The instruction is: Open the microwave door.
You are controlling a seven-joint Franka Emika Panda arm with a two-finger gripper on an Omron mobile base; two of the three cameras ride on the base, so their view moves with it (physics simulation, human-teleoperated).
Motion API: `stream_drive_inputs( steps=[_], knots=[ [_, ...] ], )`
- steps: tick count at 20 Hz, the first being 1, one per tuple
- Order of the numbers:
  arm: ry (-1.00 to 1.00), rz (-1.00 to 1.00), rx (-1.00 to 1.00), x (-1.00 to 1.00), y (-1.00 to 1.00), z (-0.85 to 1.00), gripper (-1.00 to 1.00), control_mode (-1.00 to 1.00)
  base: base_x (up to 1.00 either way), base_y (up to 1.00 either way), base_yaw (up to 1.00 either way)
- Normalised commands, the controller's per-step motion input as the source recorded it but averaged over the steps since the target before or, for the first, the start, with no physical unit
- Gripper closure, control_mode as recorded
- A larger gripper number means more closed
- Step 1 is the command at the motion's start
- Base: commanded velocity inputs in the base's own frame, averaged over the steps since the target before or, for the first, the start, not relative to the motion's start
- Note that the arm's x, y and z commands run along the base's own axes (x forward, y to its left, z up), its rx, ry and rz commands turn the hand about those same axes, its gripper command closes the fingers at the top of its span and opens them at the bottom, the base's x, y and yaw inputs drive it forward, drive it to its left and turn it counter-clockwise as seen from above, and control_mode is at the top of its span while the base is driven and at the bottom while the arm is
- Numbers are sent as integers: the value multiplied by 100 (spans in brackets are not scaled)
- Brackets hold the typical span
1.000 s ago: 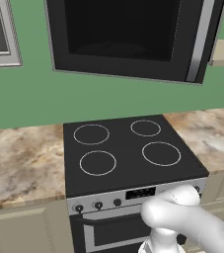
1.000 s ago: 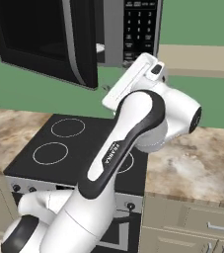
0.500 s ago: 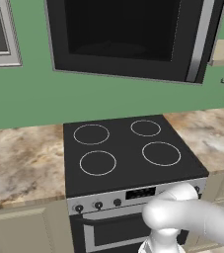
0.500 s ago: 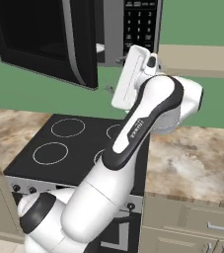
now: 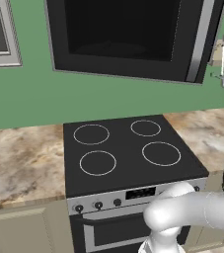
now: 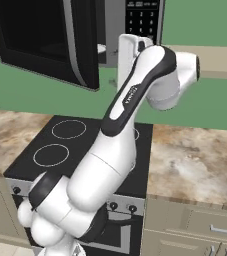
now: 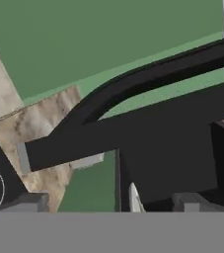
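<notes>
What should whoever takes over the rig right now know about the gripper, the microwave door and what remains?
Gripper: the hand is raised beside the microwave, just below its keypad; whether the jaws are open cannot be told, and nothing is seen held.
Microwave door: already swung well out on its left hinge, handle on the free edge, the cavity open behind it. The stove sits below.
Done: door is off its latch and partly open.
Left: probably push it wider if full opening is wanted, then pull the arm clear.
</notes>
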Motion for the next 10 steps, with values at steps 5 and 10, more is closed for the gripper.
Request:
stream_drive_inputs(
  steps=[5,10],
  knots=[
    [-3,0,-13,60,9,0,-100,-100,0,0,0],
    [-1,0,-9,61,0,0,-100,-100,0,0,0]
  ],
)
